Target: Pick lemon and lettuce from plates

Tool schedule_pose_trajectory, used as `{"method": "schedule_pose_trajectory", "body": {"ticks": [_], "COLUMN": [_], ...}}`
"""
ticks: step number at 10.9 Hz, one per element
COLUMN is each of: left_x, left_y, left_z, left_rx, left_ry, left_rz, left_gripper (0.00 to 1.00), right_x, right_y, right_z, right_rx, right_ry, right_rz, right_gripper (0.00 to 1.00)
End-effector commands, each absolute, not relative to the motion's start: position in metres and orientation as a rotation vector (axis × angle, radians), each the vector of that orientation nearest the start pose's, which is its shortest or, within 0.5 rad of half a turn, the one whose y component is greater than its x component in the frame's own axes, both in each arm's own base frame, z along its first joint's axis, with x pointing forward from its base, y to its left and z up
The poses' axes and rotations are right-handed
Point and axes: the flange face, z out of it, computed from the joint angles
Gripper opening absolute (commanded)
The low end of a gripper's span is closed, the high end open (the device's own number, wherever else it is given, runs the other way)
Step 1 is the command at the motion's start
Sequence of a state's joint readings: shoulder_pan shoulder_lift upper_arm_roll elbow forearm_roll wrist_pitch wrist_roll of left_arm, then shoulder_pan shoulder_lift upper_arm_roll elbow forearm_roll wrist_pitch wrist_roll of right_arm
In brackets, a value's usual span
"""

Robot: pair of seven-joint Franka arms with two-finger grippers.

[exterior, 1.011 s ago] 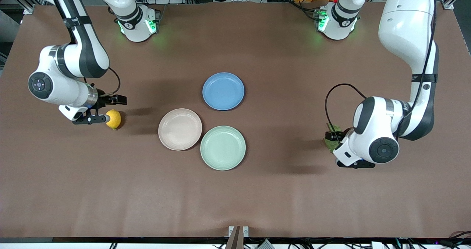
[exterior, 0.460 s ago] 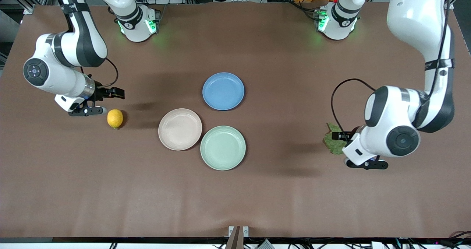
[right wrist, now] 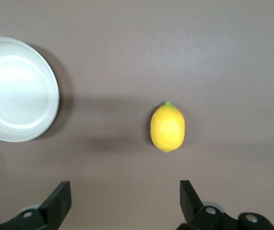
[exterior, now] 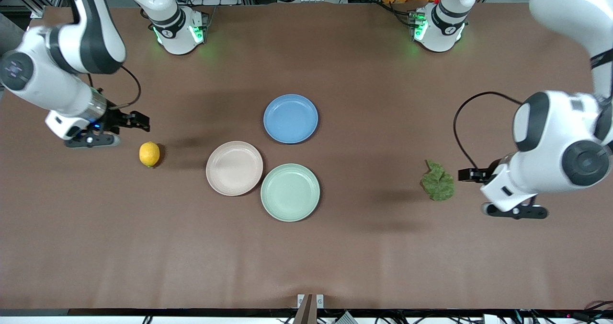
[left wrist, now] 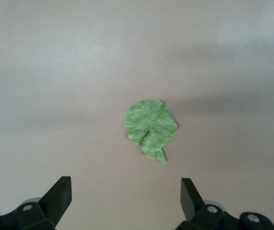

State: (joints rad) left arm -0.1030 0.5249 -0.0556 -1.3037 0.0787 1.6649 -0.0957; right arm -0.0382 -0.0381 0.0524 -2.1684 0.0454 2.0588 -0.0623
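The lemon (exterior: 149, 154) lies on the bare table toward the right arm's end, apart from the plates; it also shows in the right wrist view (right wrist: 167, 128). The lettuce (exterior: 437, 184) lies on the table toward the left arm's end, and in the left wrist view (left wrist: 150, 128). The beige-pink plate (exterior: 234, 167) and the mint green plate (exterior: 290, 192) touch each other mid-table and are empty. My right gripper (exterior: 132, 133) (right wrist: 125, 189) is open and empty, raised beside the lemon. My left gripper (exterior: 472, 192) (left wrist: 125, 187) is open and empty, raised beside the lettuce.
An empty blue plate (exterior: 290, 118) sits farther from the front camera than the other two plates. The beige-pink plate (right wrist: 17, 91) shows at the edge of the right wrist view. The arm bases stand along the table's edge farthest from the camera.
Both grippers have drawn up and away toward their own ends of the table. The lemon and the lettuce stay where they lay on the table.
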Motion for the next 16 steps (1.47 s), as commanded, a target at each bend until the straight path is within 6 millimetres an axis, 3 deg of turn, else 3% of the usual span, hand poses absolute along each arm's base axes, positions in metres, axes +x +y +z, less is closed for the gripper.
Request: {"method": "schedule_pose_trajectory", "body": {"ticks": [1, 3, 4, 6, 8, 10, 16], "left_x": [0.671, 0.658, 0.648, 0.634, 0.629, 0.62, 0.594], "left_y": [-0.08, -0.067, -0.065, -0.066, -0.069, -0.068, -0.072], "left_z": [0.489, 0.536, 0.553, 0.576, 0.589, 0.609, 0.627], "left_rx": [-3.105, -3.154, -3.152, -3.151, -3.154, -3.158, -3.197], "left_ry": [0.097, 0.068, 0.081, 0.088, 0.096, 0.094, 0.103], "left_rz": [0.116, 0.03, 0.025, 0.018, -0.013, -0.056, 0.057], "left_gripper": [1.0, 1.0, 1.0, 1.0, 1.0, 1.0, 1.0], "right_x": [0.539, 0.541, 0.546, 0.549, 0.54, 0.537, 0.55], "right_y": [0.004, -0.004, -0.005, -0.02, -0.02, -0.021, -0.016], "right_z": [0.498, 0.537, 0.575, 0.629, 0.656, 0.67, 0.648], "right_rx": [-3.114, -3.16, -3.163, -3.162, -3.166, -3.165, -3.146], "right_ry": [-0.072, -0.081, -0.087, -0.047, -0.033, -0.025, -0.031], "right_rz": [0.068, 0.045, -0.003, -0.061, -0.078, -0.088, -0.048], "right_gripper": [1.0, 1.0, 1.0, 1.0, 1.0, 1.0, 1.0]}}
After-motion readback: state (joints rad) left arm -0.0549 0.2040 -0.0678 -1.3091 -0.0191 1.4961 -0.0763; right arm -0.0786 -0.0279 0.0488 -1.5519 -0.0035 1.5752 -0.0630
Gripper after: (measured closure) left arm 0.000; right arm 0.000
